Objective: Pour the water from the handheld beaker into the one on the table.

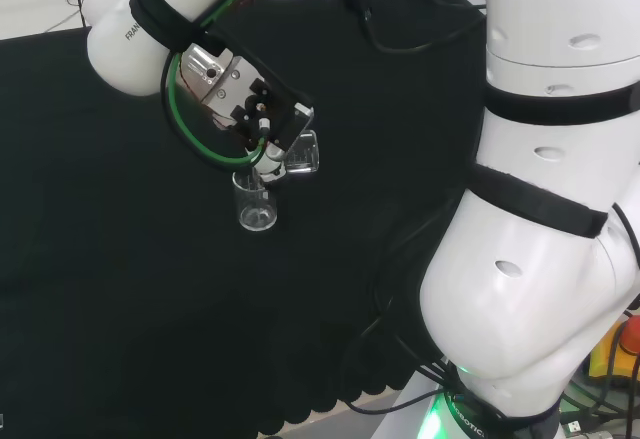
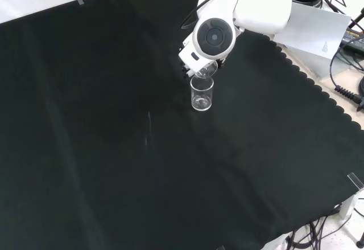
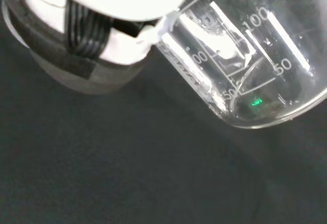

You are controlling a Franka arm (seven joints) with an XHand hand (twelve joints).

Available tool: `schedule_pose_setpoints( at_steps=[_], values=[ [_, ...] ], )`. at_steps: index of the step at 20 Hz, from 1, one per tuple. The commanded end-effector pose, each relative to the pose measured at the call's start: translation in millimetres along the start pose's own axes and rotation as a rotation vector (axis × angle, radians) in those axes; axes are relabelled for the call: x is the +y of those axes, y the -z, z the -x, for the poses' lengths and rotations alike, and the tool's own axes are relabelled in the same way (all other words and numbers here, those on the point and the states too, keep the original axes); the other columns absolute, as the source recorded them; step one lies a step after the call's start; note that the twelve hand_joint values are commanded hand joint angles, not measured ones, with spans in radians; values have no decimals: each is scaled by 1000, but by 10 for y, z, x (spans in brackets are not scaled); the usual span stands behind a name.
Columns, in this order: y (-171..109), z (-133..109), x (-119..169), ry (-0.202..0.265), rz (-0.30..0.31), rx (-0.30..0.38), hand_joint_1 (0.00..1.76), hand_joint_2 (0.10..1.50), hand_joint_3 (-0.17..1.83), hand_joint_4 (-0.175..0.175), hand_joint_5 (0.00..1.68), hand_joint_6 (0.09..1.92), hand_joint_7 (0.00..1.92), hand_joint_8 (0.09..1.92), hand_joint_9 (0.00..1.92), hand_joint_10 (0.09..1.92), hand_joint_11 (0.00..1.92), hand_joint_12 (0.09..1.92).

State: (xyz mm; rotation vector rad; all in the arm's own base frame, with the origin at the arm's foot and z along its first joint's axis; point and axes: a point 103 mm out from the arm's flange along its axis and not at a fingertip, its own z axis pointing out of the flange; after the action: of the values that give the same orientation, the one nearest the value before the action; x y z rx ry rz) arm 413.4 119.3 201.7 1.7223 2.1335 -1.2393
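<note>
Head view was used first: the hand (image 1: 250,109) was seen above the black worktop (image 1: 120,289), with its fingers curled round a clear handheld beaker (image 1: 302,153), which was tilted strongly to its side. Directly below and a little to the left in that view, the second beaker (image 1: 255,202) stood upright on the cloth, close under the mouth of the tilted one. In the front view the standing beaker (image 2: 202,95) was found just under the round grey cap of the arm's link (image 2: 214,35), which covered most of the hand. In the wrist view the held beaker (image 3: 255,66) was shown with its printed scale and round base; whether water was left inside could not be told. Both vessels were judged to be thin, stiff, smooth and fragile, light when nearly empty, and probably slippery if wet. The held beaker was therefore thought best gripped round the middle of its wall, away from the lip, so that the spout stayed free for pouring.
</note>
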Motion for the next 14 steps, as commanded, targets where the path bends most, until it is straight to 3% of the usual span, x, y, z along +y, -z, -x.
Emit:
schedule_pose_setpoints(
  at_steps=[1, 14],
  values=[
    [-7, 11, 5, -25, -18, -15, 1170, 735, 491, 6, 1317, 529, 1567, 239, 1689, 87, 1548, 615],
    [-5, -19, -1, -25, -43, -48, 1168, 733, 493, 13, 1317, 528, 1572, 231, 1690, 87, 1552, 614]
  ],
)
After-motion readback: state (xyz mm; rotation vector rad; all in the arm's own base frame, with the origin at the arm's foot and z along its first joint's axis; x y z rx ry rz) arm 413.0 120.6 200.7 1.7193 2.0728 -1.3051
